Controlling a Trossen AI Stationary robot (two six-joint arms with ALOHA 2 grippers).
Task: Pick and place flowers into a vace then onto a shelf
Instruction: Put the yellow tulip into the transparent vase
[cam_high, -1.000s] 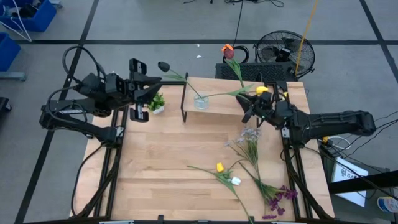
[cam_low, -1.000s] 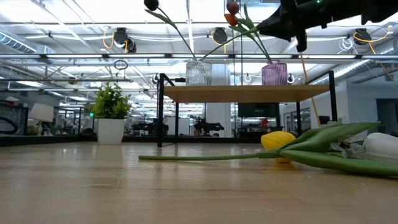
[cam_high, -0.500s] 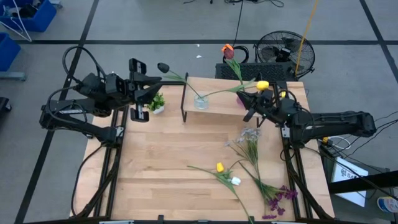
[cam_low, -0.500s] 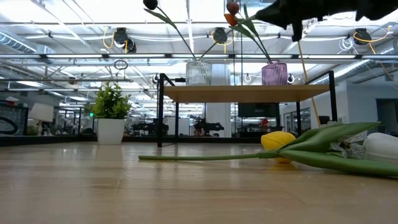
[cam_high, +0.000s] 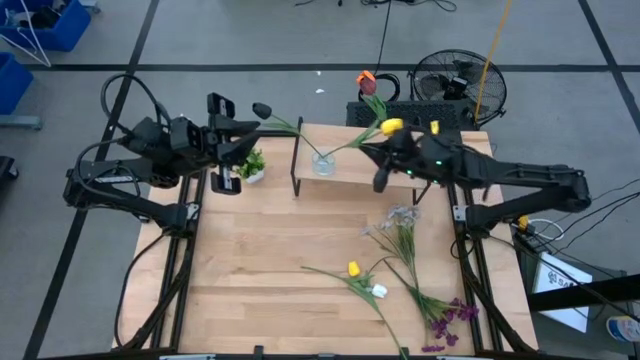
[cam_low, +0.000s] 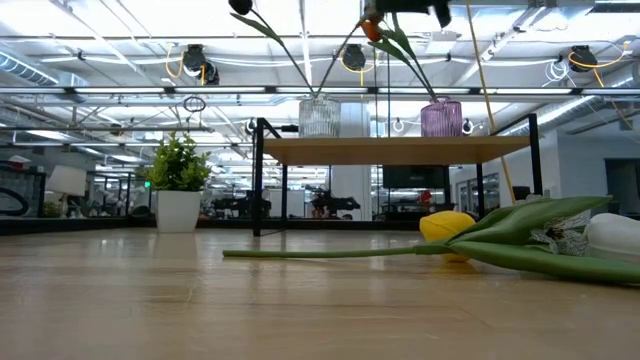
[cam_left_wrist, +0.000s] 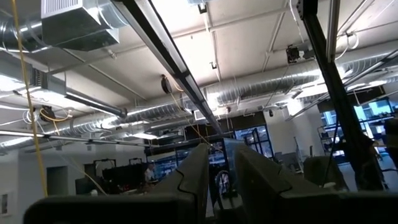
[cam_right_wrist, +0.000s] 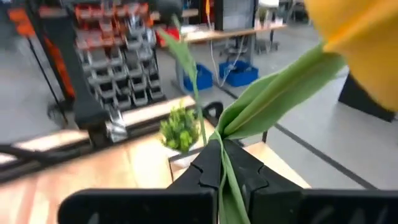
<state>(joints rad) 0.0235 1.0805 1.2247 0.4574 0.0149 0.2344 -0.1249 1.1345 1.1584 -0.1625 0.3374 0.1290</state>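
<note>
My right gripper (cam_high: 384, 160) is over the shelf (cam_high: 340, 172), shut on a yellow tulip whose head (cam_high: 392, 126) points toward the far edge; the head also shows in the right wrist view (cam_right_wrist: 360, 37). A clear vase (cam_low: 318, 117) with a dark flower (cam_high: 263, 107) and a purple vase (cam_low: 442, 117) with an orange tulip (cam_high: 367, 80) stand on the shelf. Loose flowers lie on the table: a yellow tulip (cam_high: 352, 268), a pale spray (cam_high: 400, 215) and purple ones (cam_high: 445, 320). My left gripper (cam_high: 243, 138) waits at the far left, its fingers a little apart, empty. My right gripper pinches the yellow tulip's green stem and leaf (cam_right_wrist: 225, 146) between its two fingers (cam_right_wrist: 208, 165), a short way below the head. The fingers come from the table's right. The tulip stands in the clear vase on the shelf, its head past the fingertips; its lower stem runs down into the vase.
A small potted plant (cam_high: 252, 163) stands at the far left beside the shelf. A white flower (cam_high: 380, 291) lies by the loose yellow tulip. A fan (cam_high: 445, 75) and cables sit beyond the table's far edge. Bare wood shows at the near left (cam_high: 250, 280).
My right gripper has moved the yellow tulip's head toward the table's left and far edges, over the shelf, and has risen to the top of the low view. The tulip's head now lies nearer the clear vase. The vases have stayed still.
</note>
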